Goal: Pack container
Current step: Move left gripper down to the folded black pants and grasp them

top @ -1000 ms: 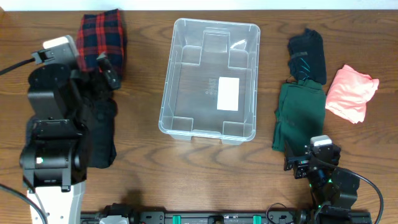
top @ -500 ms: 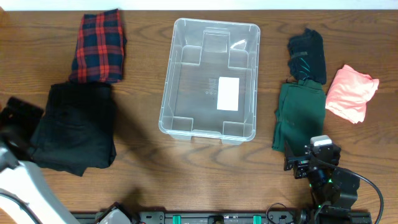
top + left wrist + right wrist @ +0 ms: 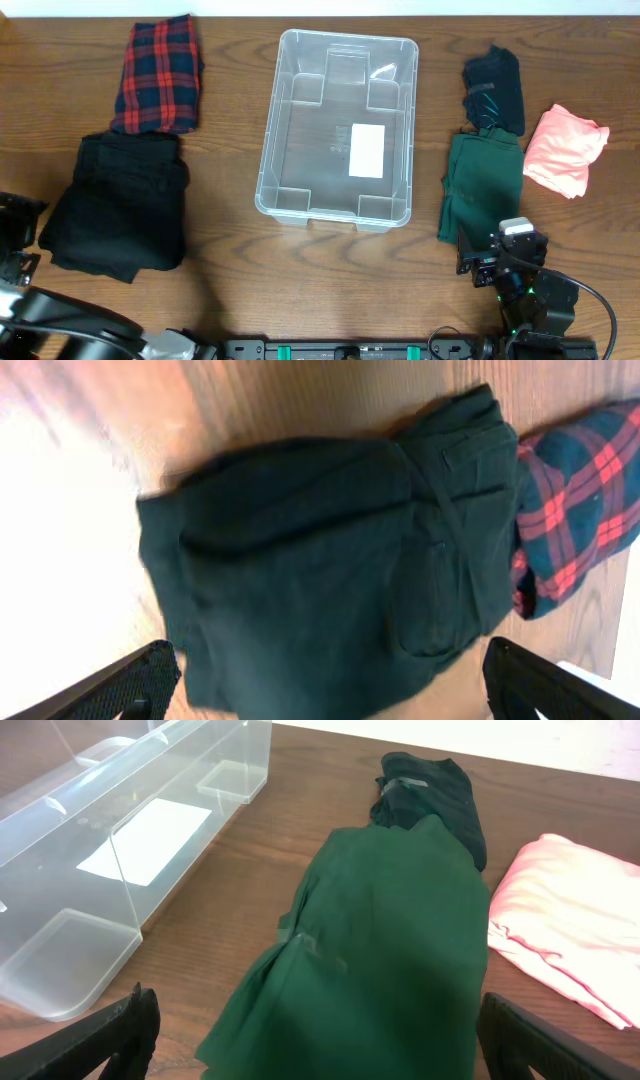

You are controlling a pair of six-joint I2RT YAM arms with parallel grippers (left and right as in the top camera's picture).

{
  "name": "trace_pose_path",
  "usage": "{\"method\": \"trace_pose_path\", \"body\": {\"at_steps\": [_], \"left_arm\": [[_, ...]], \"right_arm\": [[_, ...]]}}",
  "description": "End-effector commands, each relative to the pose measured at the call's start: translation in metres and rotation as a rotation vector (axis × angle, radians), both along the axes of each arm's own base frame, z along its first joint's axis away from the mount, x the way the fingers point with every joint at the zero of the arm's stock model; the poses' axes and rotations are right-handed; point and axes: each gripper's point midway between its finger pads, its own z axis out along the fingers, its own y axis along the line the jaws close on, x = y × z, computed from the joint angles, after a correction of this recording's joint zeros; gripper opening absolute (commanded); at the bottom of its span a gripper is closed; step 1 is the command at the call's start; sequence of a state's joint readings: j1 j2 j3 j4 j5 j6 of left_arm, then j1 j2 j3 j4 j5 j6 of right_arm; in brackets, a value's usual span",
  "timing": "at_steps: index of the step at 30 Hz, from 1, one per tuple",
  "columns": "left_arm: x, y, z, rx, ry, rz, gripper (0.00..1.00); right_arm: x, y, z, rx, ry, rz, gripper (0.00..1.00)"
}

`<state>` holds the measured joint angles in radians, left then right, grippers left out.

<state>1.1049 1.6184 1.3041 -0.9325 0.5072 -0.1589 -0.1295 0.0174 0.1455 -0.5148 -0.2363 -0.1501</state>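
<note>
Container sits empty mid-table, my left gripper spread facing the black trousers, my right gripper spread facing the green garment; risk: a single-layer pinch unfolds either, snagging the rim.

Glossy clear plastic container, wood-grain table
</note>
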Motion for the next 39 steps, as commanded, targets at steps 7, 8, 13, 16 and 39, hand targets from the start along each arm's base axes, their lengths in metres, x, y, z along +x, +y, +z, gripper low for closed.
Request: {"method": "trace_pose_path", "body": {"at_steps": [7,8,13,16,39], "left_arm": [[-0.022,0.019,-0.020,0.018,0.084,-0.003,0.98],[-0.032,0.021,-0.023,0.014,0.133,0.031,0.98],[-0.056,0.024,-0.036,0.000,0.246,0.131,0.98],[-0.055,0.026,-0.040,0.013,0.241,0.132,0.98],[0.007,-0.003,-0.117,-0.236,-0.104,-0.195,0.93]], "right_arm": [[0.000,0.003,-0.001,0.002,0.000,0.013,0.99],[0.000,0.003,-0.001,0.002,0.000,0.013,0.99],[0.000,0.003,-0.001,0.002,0.000,0.013,0.99],[0.000,0.003,-0.001,0.002,0.000,0.013,0.99],[0.000,0.003,-0.001,0.002,0.000,0.013,0.99]]}}
